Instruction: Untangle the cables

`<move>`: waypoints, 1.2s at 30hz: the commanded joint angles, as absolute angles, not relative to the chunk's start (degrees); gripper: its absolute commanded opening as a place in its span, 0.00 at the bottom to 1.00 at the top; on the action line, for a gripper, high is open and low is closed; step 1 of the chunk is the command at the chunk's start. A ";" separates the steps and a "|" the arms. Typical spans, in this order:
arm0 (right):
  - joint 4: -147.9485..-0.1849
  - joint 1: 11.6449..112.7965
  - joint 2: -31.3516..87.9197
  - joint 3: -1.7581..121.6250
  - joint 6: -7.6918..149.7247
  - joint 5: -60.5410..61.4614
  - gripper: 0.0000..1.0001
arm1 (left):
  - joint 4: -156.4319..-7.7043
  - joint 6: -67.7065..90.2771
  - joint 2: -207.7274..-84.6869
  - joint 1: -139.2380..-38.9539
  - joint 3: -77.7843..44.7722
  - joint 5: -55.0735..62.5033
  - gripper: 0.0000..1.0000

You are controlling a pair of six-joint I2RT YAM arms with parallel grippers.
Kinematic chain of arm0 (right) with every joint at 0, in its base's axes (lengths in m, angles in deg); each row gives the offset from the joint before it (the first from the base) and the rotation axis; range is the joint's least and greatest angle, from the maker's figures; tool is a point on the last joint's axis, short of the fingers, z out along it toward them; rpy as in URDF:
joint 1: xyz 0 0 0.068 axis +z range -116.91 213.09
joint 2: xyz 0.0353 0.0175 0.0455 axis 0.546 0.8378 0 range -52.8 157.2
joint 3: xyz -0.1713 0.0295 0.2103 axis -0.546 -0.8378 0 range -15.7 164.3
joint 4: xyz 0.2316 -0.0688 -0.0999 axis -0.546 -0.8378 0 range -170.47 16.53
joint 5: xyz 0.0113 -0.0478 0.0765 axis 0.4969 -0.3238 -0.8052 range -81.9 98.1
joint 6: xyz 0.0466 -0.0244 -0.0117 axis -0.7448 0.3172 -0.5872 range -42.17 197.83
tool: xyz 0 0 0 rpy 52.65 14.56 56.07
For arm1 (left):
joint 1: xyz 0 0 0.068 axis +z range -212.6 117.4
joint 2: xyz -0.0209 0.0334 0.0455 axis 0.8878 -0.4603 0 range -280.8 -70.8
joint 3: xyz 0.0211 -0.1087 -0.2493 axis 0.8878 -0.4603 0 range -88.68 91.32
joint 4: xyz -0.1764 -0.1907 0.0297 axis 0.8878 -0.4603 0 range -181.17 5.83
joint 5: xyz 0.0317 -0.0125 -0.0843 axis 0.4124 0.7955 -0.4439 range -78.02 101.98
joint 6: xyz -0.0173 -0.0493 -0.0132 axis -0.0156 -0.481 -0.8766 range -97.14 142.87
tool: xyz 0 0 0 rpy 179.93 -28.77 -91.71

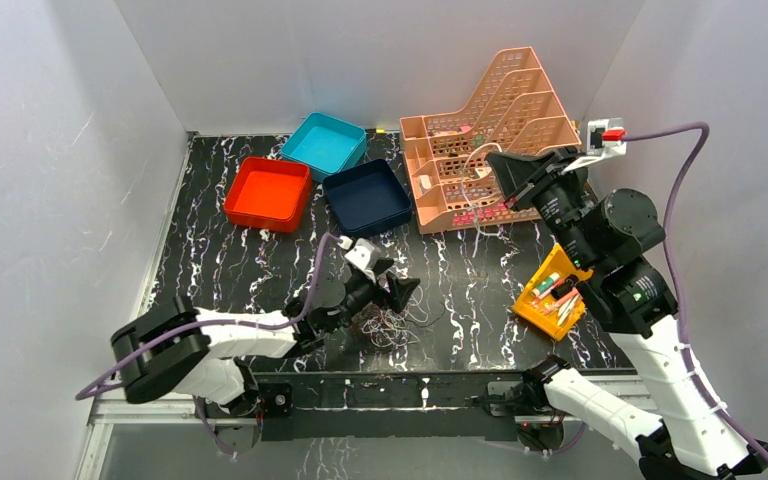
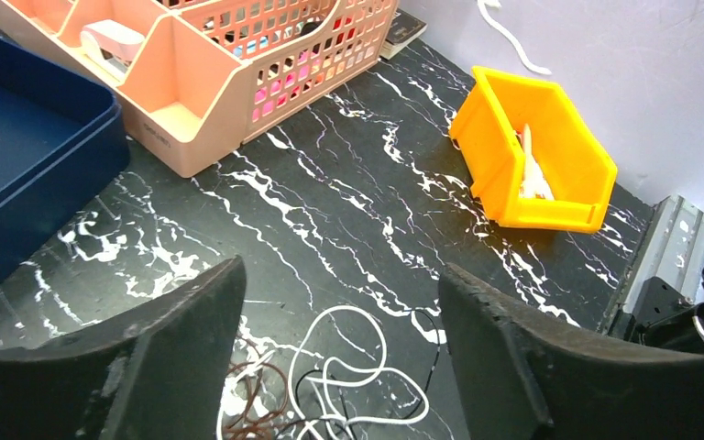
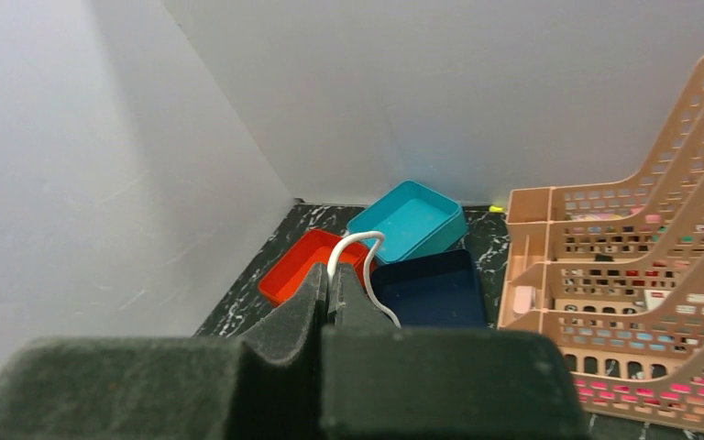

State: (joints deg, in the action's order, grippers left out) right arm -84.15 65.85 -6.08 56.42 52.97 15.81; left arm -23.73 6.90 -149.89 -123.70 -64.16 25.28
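**A:** Where are the cables?

**B:** The cables (image 1: pixel 392 328) lie in a loose bunch on the black marbled table (image 1: pixel 220 270). They are well apart from the peach rack (image 1: pixel 520 90), to its left and toward the near edge. White, black and brown loops cross over one another.

**A:** Is the left gripper on them?

**B:** No. The left gripper (image 1: pixel 385 285) hangs just above the bunch. Its jaws are spread wide with nothing between them, and the loops show on the table below the gap.

**A:** And the other one?

**B:** The right gripper (image 3: pixel 330 275) is raised at the front of the rack. Its jaws are pressed together on a white cable (image 3: pixel 356 236), which arches up out of the pinch. From above, a white strand trails down over the rack's front.

**A:** What else stands around?

**B:** A navy tray (image 1: pixel 365 195) sits just beside the rack's left side. A teal tray (image 1: pixel 325 143) and a red tray (image 1: pixel 268 192) stand farther left. A yellow bin (image 1: pixel 545 300) sits nearer than the rack, toward its right end.
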 commanded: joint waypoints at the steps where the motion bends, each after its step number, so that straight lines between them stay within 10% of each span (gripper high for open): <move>1: -85.48 66.02 -7.75 55.57 56.87 18.77 0.00 | -36.21 8.40 -141.19 -123.94 -61.18 27.84 0.80; 8: -86.35 66.02 -9.88 52.30 58.29 13.14 0.00 | -49.63 14.09 -133.71 -123.86 -54.26 22.31 0.89; 36: -73.14 66.05 -6.30 48.48 44.56 -4.02 0.00 | -16.87 28.59 -142.23 -123.86 -54.01 14.68 0.95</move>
State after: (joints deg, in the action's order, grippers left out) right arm -78.53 65.85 -5.79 48.88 46.48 -2.03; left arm -25.41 29.24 -141.76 -123.68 -56.64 13.78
